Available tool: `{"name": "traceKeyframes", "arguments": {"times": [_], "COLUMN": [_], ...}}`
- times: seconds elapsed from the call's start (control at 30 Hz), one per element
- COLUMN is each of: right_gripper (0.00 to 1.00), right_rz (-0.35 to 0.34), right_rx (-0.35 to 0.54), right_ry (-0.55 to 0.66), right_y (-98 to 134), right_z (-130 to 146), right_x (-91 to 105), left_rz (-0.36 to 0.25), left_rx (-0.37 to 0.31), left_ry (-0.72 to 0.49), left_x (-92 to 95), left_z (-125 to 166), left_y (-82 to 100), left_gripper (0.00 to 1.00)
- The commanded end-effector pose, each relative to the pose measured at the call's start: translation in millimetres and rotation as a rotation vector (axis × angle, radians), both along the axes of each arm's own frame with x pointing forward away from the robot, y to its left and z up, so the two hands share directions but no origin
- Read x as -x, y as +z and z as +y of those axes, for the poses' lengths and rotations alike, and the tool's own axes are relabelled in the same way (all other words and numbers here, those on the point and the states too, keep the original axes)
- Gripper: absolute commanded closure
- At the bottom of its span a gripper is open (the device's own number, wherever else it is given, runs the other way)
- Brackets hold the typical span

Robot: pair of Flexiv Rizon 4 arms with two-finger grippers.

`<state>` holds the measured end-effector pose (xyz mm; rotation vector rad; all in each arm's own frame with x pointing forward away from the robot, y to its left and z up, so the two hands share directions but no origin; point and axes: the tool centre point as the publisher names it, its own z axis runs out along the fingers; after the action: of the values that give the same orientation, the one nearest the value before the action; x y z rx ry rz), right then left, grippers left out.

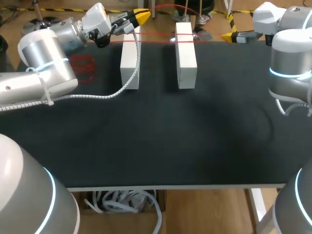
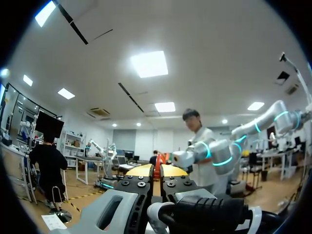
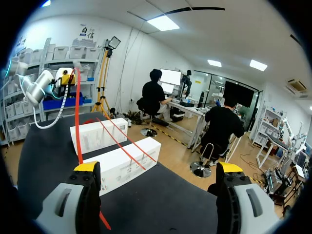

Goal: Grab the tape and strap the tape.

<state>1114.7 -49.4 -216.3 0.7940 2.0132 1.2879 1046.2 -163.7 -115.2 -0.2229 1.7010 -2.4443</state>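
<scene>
Two white boxes (image 1: pixel 130 61) (image 1: pixel 185 53) lie side by side at the back of the black table (image 1: pixel 156 141). Red tape (image 1: pixel 157 35) runs in thin strands across their far ends. A loose coil of it (image 1: pixel 82 67) lies on the table to their left. My left gripper (image 1: pixel 144 16) hovers above the left box's far end, shut on the red tape (image 2: pixel 157 170), which arcs away over the boxes. My right gripper (image 1: pixel 230 35) is at the back right, open (image 3: pixel 158 168) and empty. From it I see both boxes (image 3: pixel 127 163) (image 3: pixel 97 135), with a tape strand (image 3: pixel 77 122) running past one finger (image 3: pixel 87 168).
A white spiral cable (image 1: pixel 112 93) from my left arm trails over the table beside the left box. The table's front edge (image 1: pixel 170 186) is near the bottom of the head view, with wide black surface between it and the boxes.
</scene>
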Motion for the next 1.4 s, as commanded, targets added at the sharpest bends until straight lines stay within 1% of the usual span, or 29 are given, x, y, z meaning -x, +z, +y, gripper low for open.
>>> {"name": "traceKeyframes", "arguments": {"times": [0.03, 1.07, 1.1, 1.17, 1.23, 1.27, 1.3, 1.33, 1.4], "right_gripper": [0.0, 0.0, 0.0, 0.0, 0.0, 0.0, 0.0, 0.0, 0.0], "right_rz": [0.0, 0.0, -0.009, -0.016, -0.045, -0.056, -0.067, -0.075, -0.082], "right_rx": [-0.001, -0.001, -0.005, 0.017, 0.009, 0.021, 0.009, 0.017, 0.024], "right_ry": [0.001, 0.001, 0.0, -0.027, -0.049, -0.078, -0.103, -0.151, -0.203], "right_y": [0, 0, 1, 2, 5, 6, 7, 7, 6], "right_z": [0, 0, 0, 0, 0, -1, -3, -6, -11], "right_x": [0.2, 0.2, 0.3, -0.3, -0.6, -0.5, -0.6, -0.8, -1.5], "left_rz": [0.0, 0.0, 0.0, 0.0, 0.0, 0.0, 0.0, 0.0, 0.0], "left_rx": [0.0, 0.0, 0.0, 0.0, 0.0, 0.0, 0.0, 0.0, 0.0], "left_ry": [0.002, 0.002, 0.002, 0.002, 0.002, 0.002, 0.002, 0.002, 0.002], "left_x": [-0.2, -0.2, -0.2, -0.2, -0.2, -0.2, -0.2, -0.2, -0.2], "left_z": [-1, -1, -1, -1, -1, -1, -1, -1, -1], "left_y": [0.0, 0.0, 0.0, 0.0, 0.0, 0.0, 0.0, 0.0, 0.0], "left_gripper": [1.0, 1.0, 1.0, 1.0, 1.0, 1.0, 1.0, 1.0, 1.0]}}
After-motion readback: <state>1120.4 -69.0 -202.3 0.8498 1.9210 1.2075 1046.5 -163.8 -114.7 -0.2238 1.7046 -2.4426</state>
